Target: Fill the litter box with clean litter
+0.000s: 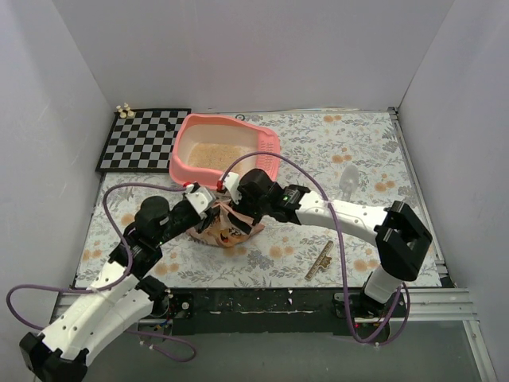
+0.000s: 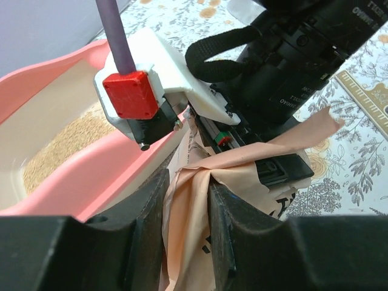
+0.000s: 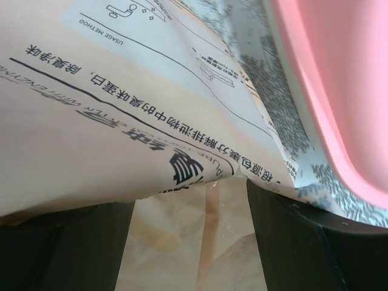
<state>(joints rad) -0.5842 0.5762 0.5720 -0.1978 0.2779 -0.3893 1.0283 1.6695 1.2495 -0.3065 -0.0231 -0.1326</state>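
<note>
Left hand (image 2: pixel 188 197) pinches the litter bag's (image 2: pixel 242 170) fold, floppy stuff probably best held there, while right hand (image 3: pixel 191 209) gapes open by the litter box (image 2: pixel 73 188).

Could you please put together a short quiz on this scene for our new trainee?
1. True or false: the litter box holds no clean litter.
2. What lies between the fingers of the left gripper? A) a spoon B) a fold of the printed bag C) a cup
3. Fill in: in the top view, the board just left of the litter box is a ____.
Key: 1 false, granules cover part of its floor; 2 B; 3 checkerboard.
</note>
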